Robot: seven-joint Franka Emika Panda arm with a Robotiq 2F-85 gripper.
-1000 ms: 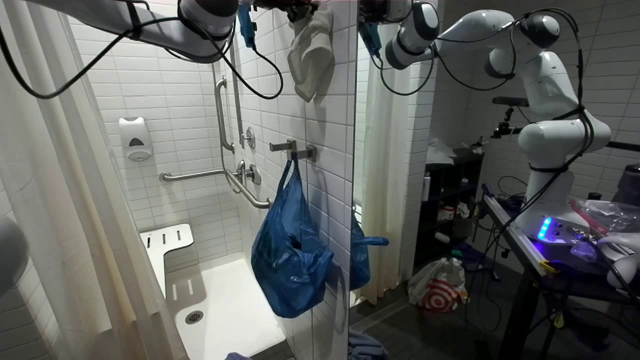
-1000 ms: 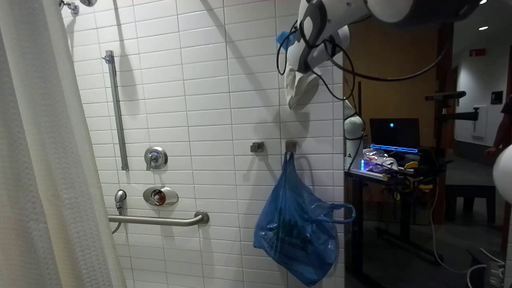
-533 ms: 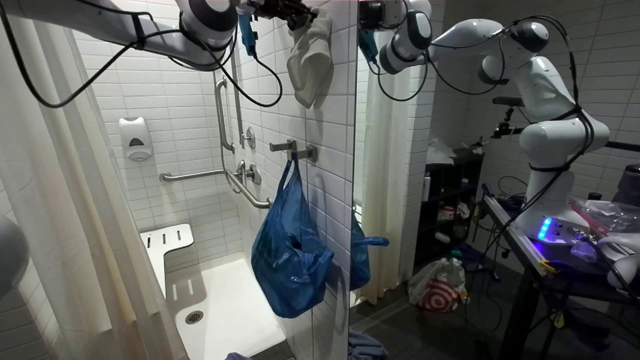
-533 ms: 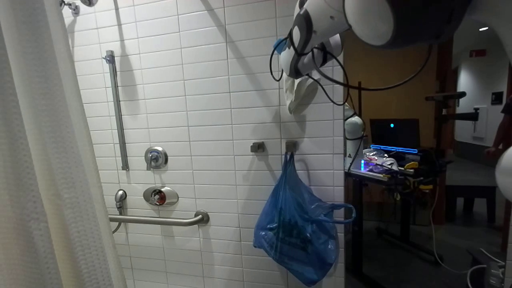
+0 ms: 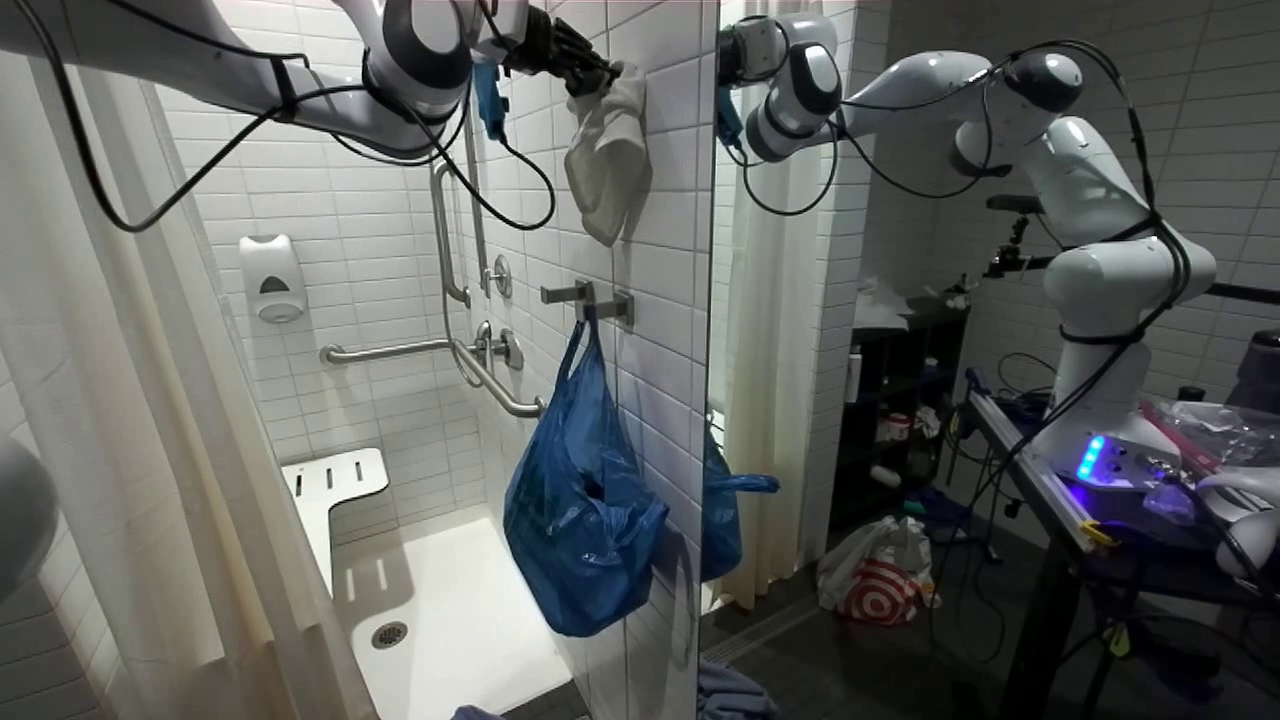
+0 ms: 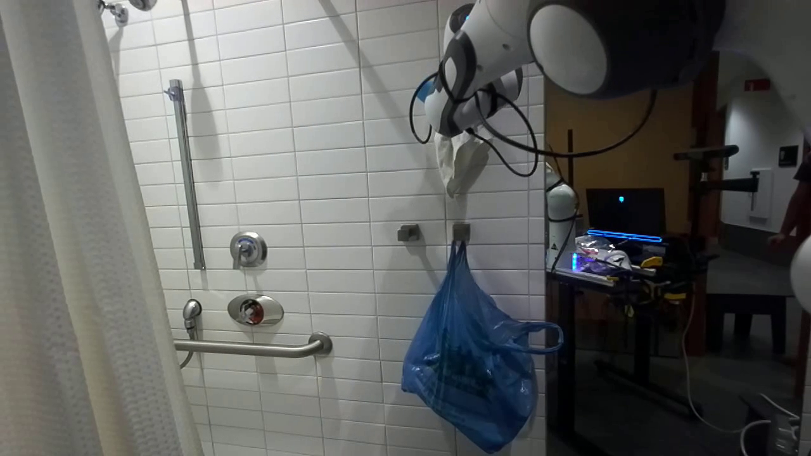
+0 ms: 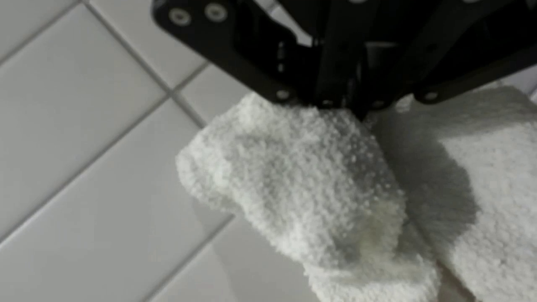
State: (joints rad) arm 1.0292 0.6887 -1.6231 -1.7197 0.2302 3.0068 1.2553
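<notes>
In front of the tiled wall, above a metal hook, a white cloth hangs from the gripper. Fingers found pressed together, pinching the bunched upper end of the cloth; the wrist view shows the fabric gathered directly beneath the tips. The lower end tapers to a free point, apart from the hook in both exterior views. Contact between cloth and tile: cannot be confirmed, though its shadow falls close by.

Handling assessment: looped, towel-like pile, judged light, limp and soft. Slip risk appears low, since the nap should give the pads good bite; breakage seems no concern. The fabric will likely swing and fold rather than hold a shape, so the loose tail may catch on projecting fittings. Best hold judged to be a gathered fold at the upper edge, as at present; a single flat layer would offer less to grasp.

Surroundings: a blue plastic bag is suspended from the hook by one handle, its other handle sticking out to the side. A second hook stands alongside. Lower along the wall runs a grab bar. In an exterior view, a shower curtain hangs across from the wall, and a mirror beyond the wall's end reflects the robot arm.
</notes>
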